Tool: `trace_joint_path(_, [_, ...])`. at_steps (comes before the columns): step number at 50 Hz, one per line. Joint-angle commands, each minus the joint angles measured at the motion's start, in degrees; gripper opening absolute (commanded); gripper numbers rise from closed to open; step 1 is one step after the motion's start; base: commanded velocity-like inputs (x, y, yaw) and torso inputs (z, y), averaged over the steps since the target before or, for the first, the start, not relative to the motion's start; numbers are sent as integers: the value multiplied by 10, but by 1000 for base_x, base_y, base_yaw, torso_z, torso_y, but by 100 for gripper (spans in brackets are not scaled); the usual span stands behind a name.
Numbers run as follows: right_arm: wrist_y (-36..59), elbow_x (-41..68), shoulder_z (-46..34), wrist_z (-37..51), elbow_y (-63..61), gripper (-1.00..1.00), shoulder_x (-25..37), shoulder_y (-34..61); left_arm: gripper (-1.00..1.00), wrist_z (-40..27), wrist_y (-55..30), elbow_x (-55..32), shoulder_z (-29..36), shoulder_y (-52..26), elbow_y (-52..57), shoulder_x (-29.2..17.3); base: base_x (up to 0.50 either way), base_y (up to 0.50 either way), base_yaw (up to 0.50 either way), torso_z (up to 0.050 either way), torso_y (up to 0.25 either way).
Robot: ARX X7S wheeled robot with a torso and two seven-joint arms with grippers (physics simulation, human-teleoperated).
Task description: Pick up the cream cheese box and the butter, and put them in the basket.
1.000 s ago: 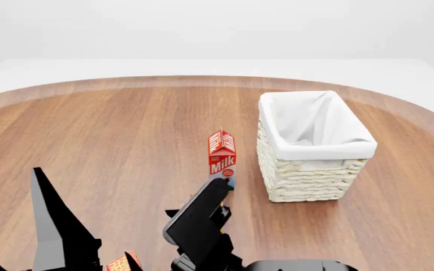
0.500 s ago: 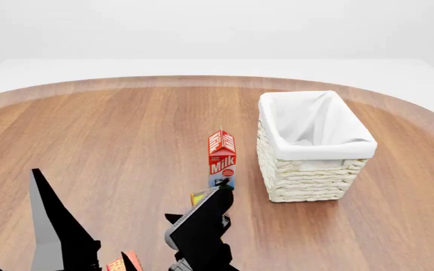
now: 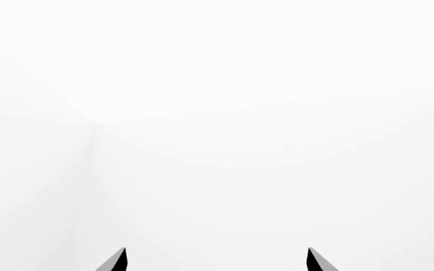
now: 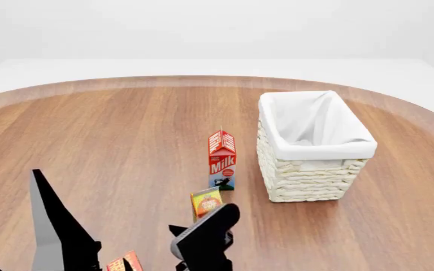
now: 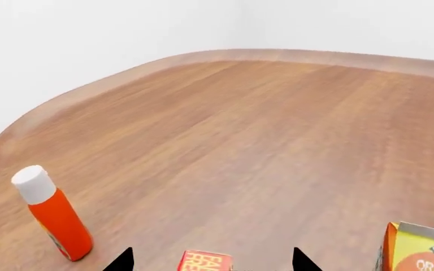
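Note:
The butter [image 5: 203, 262], a red-orange box with yellow lettering, lies on the table just ahead of my right gripper [image 5: 212, 258], between its two fingertips, which stand wide apart and open. In the head view a corner of the butter [image 4: 124, 263] shows at the bottom edge between my two arms. The basket [image 4: 316, 148], white wicker with a cloth lining, stands at the right. My left gripper [image 3: 215, 258] is open, faces a blank white wall and holds nothing. The cream cheese box is out of view.
A red milk carton [image 4: 222, 159] stands left of the basket, with an orange juice carton [image 4: 206, 202] in front of it and close to my right arm [image 4: 205, 240]. An orange bottle with a white cap [image 5: 52, 221] stands near the table's rounded edge.
My right arm has drawn back toward the bottom of the head view, uncovering the orange juice carton. The left arm has barely moved.

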Motion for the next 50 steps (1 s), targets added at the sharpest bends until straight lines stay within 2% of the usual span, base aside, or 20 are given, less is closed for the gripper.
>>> trace_joint_path(1, [-13,-16,15,12,-4,100,-11,-17,100,10,3,9,-14,2,12,9,0,0,0,0,0])
trace_joint_path(50, [-19,2,-5,27,18,100,-9,-67,100,11,8,11,-10,2,6,7,0,0,0,0,0])
